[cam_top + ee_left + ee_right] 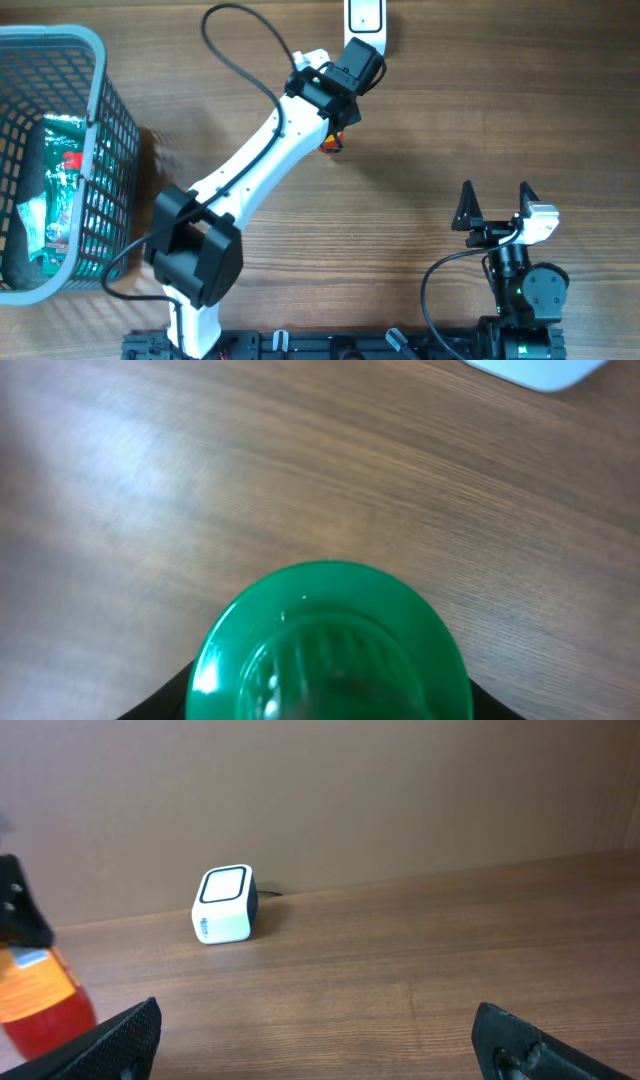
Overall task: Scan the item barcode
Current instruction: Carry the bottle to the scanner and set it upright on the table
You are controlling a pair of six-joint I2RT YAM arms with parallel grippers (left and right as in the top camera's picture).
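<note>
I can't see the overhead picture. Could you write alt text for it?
A white robot arm reaches across a wooden table, its left gripper over a red bottle near a white scanner at the far edge. A green basket holding packets sits at the left, and the right gripper rests open at lower right.

the basket (110,120) stands at the left edge of the table (450,120), with packets (60,190) lying in it. the scanner (364,20) sits at the far edge, a little right of the middle. the bottle (333,143) is just before the scanner and slightly to its left, under the left gripper (337,118), while the right gripper (495,205) is near the near right corner, well apart from both.
</note>
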